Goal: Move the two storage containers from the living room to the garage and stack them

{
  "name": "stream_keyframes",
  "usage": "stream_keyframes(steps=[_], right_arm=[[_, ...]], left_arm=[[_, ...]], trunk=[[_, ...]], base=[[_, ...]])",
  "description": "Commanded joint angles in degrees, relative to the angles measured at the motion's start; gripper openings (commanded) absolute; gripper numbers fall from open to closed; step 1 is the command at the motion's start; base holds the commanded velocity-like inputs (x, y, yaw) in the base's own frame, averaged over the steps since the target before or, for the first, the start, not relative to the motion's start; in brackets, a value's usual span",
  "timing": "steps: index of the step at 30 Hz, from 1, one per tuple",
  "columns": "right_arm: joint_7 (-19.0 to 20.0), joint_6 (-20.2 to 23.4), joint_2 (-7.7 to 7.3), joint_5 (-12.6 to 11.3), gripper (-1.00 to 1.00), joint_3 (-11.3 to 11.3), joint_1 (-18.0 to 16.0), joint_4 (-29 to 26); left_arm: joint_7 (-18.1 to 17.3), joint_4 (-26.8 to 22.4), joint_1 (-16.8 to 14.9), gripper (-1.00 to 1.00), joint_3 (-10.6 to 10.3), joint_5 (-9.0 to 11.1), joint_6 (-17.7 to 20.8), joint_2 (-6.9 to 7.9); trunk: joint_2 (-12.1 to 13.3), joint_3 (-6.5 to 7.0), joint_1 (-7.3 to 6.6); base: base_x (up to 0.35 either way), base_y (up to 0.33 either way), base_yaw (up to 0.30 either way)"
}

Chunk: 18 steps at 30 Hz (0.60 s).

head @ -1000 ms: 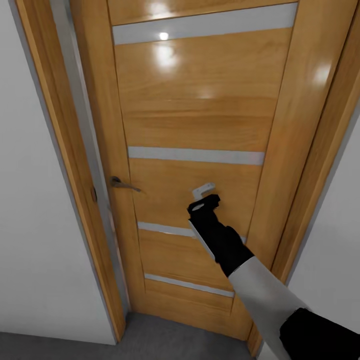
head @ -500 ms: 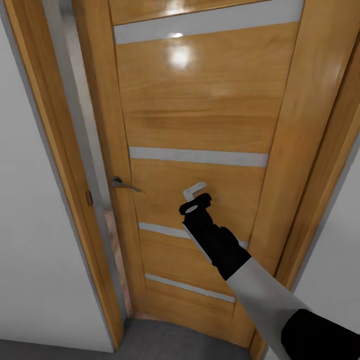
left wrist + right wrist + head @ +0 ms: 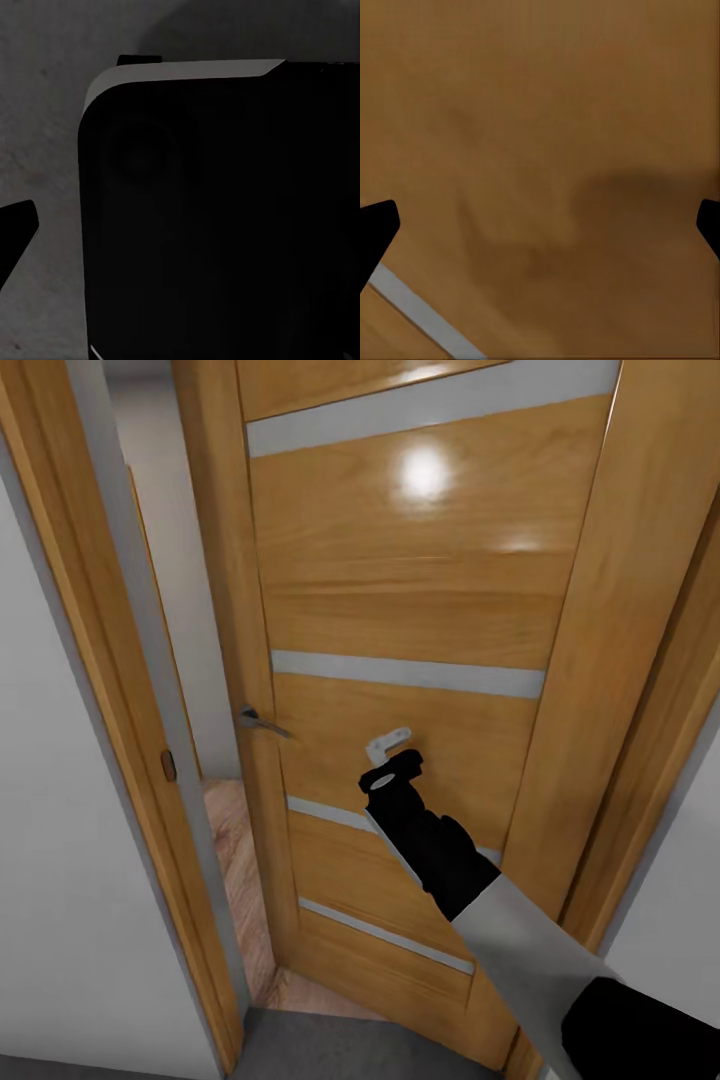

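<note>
The storage containers are out of view. My right gripper [image 3: 390, 745] is stretched forward against the panel of an orange-brown wooden door [image 3: 420, 590], just right of its metal handle [image 3: 262, 722]. In the right wrist view this gripper [image 3: 540, 225] is open, its dark fingertips [image 3: 376, 225] spread wide with the door's wood close behind them and nothing held. In the left wrist view my left gripper [image 3: 180, 225] points down at dark grey floor [image 3: 41, 97] and a black part of my own body [image 3: 225, 225]; one fingertip [image 3: 15, 225] shows at the picture's edge.
The door stands ajar, with a gap [image 3: 190, 690] between its handle edge and the left door frame [image 3: 110, 660]. Through the gap lie light wood planks [image 3: 235, 840] and a white wall. White walls flank the frame on both sides. Dark grey floor [image 3: 330, 1050] is under me.
The door has swung away from me, from nearly shut to ajar. The gap at its handle side has widened, showing plank floor beyond. My right gripper stays against the panel.
</note>
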Motion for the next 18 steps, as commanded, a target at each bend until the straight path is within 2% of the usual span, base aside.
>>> stream_keyframes(steps=[1,5,10,18], right_arm=[[-0.4,0.6,0.00,0.3,1.00,0.1,-0.1,0.1],[-0.1,1.5,0.00,0.0,1.00,0.2,-0.1,-5.1],[0.3,5.0,0.00,-0.4,1.00,1.5,-0.1,-10.2],[0.5,5.9,0.00,-0.8,1.00,1.9,-0.1,-11.2]], left_arm=[[-0.1,0.0,0.0,1.00,0.0,0.1,-0.1,0.00],[-0.1,0.0,0.0,1.00,0.0,0.1,-0.1,0.00],[-0.1,0.0,0.0,1.00,0.0,0.1,-0.1,0.00],[-0.1,-0.1,0.0,1.00,0.0,0.1,-0.1,-0.08]], trunk=[[0.0,-0.06,0.00],[0.0,-0.06,0.00],[0.0,-0.06,0.00],[0.0,-0.06,0.00]], base=[[0.000,0.000,0.000],[0.000,0.000,0.000],[0.000,0.000,0.000],[0.039,0.000,0.000]])
